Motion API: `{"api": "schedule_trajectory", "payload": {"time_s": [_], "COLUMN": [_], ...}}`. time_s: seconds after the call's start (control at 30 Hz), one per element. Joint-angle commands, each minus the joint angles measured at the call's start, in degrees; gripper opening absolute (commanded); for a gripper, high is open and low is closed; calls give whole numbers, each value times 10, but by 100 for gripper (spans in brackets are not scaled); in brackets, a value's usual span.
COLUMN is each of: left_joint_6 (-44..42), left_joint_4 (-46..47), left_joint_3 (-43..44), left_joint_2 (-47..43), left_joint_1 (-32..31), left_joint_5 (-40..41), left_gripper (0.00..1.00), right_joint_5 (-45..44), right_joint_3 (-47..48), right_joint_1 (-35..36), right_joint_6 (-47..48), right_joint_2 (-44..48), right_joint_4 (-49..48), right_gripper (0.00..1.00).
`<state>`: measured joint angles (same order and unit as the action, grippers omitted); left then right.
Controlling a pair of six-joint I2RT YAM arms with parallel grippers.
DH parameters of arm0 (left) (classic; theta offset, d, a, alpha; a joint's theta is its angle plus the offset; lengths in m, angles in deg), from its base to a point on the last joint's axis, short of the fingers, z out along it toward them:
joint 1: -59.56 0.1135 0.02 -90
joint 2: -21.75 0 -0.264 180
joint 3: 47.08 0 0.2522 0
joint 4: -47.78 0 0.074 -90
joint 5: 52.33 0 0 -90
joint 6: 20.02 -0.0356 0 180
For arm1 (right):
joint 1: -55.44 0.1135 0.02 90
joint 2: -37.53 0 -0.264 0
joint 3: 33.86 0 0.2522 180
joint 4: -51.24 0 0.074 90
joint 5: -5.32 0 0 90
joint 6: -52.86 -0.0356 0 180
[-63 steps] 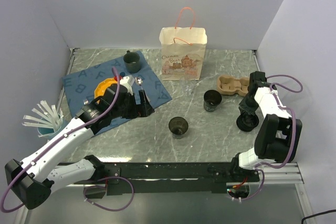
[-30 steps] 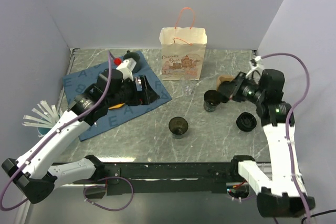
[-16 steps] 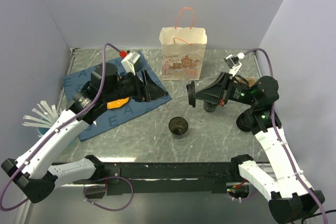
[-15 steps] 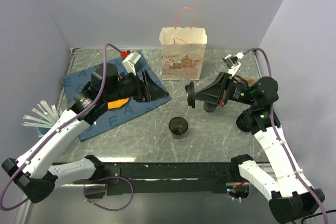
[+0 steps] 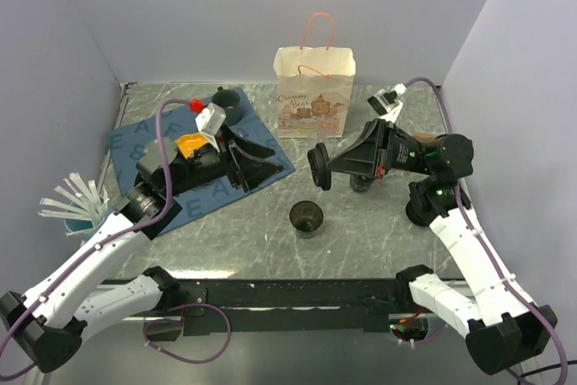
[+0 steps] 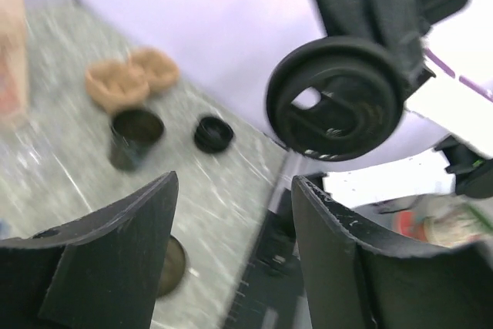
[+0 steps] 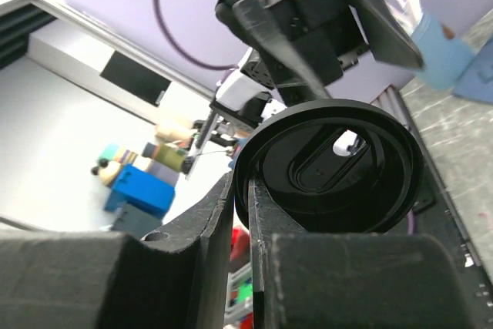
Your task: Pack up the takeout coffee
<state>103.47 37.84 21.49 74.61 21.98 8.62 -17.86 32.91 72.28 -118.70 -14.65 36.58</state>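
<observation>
My right gripper [image 5: 323, 167] is shut on the rim of a round black lid [image 5: 317, 166] and holds it on edge in the air over the table's middle. In the right wrist view the lid [image 7: 331, 167] sits clamped between the fingers [image 7: 223, 221]. My left gripper [image 5: 266, 161] is open and empty, raised and facing the lid [image 6: 343, 98] from the left. One open dark cup [image 5: 306, 218] stands in front. A second cup [image 6: 135, 136] stands behind the right gripper. Another black lid [image 5: 422, 211] lies at the right. The brown pulp tray [image 6: 131, 81] is far right, mostly hidden from the top.
A paper bag [image 5: 314, 92] with red handles stands at the back centre. A blue cloth [image 5: 144, 146] at the left holds a dark green mug [image 5: 227, 105] and an orange item [image 5: 189, 144]. A blue cup of white sticks [image 5: 81, 209] stands at the far left.
My right gripper has picked the lid up from the right side and swung it left over the middle. My left gripper has risen higher and turned toward the lid.
</observation>
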Motion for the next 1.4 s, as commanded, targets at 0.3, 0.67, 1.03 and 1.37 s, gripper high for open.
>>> {"api": "schedule_trajectory", "payload": {"time_s": [0.3,0.67,1.03,1.37], "left_joint_6": [-118,-105,-93,-95], "left_joint_4": [153,189,203,123], "left_joint_3": [9,25,25,33], "left_joint_2": [28,64,72,61], "left_joint_1": [-18,-41,-55,-57], "left_joint_5": [-78,-111,-124,-87], "left_gripper": [61,56,26,1], "right_joint_5": [-20,-42,-42,-49], "right_joint_3": [0,-5,-19,15], "right_joint_1": [48,85,93,91], "right_joint_6": [-20,-11,-20,41], "right_joint_2": [4,5,8,9], "right_joint_4": [0,8,-8,89], "right_gripper": [17,17,16,38]}}
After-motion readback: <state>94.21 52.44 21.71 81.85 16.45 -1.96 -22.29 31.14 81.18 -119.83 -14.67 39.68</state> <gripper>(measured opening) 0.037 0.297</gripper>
